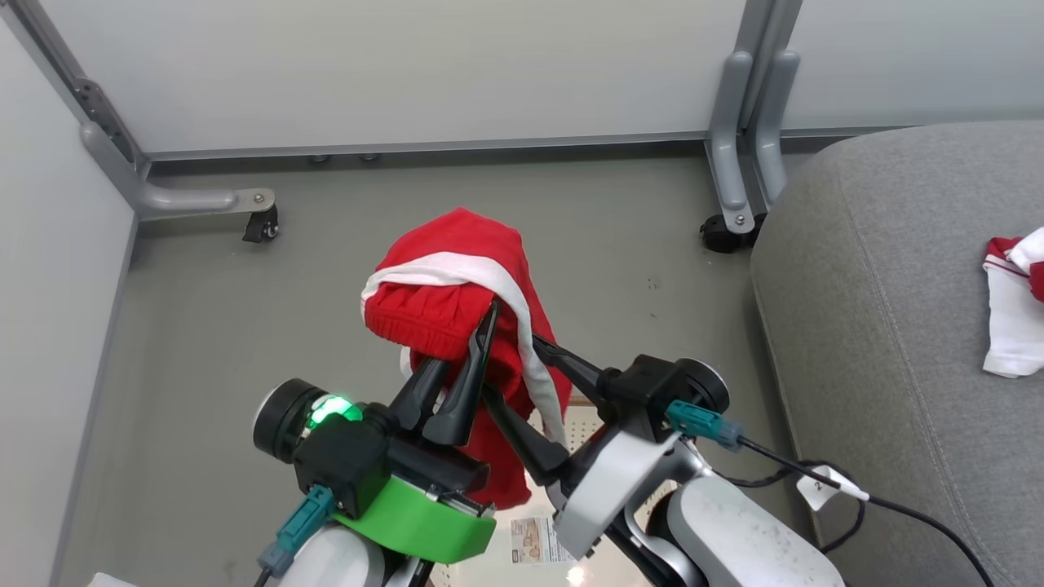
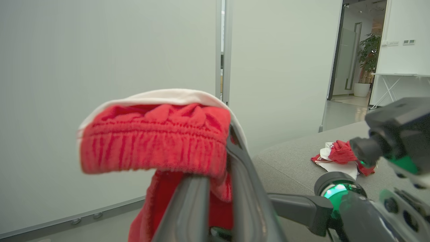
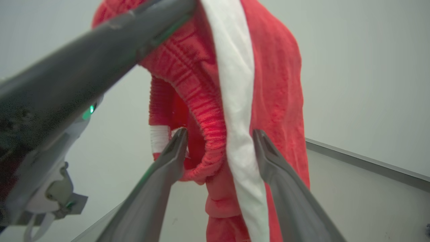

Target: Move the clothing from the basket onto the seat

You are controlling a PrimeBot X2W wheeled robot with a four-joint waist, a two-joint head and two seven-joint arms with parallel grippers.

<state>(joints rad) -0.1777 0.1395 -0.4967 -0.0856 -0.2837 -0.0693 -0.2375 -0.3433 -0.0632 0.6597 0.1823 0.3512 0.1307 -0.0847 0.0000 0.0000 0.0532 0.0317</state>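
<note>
A red garment with a white band (image 1: 457, 302) hangs in the air over the floor, its ribbed waistband pinched by my left gripper (image 1: 487, 314), which is shut on it (image 2: 218, 158). My right gripper (image 1: 510, 367) is open, one finger on each side of the hanging cloth (image 3: 218, 134), just below the left one. A strip of the basket (image 1: 581, 430), its perforated floor and sticker, peeks out under my arms. A second red and white garment (image 1: 1011, 302) lies on the grey seat (image 1: 897, 326) to the right, also seen in the left wrist view (image 2: 336, 158).
Pale partition walls close off the back and left. Their legs end in casters (image 1: 261, 224) (image 1: 722, 232) on the grey floor (image 1: 245, 326). A black cable with a white tag (image 1: 824, 487) trails from my right arm along the seat's edge.
</note>
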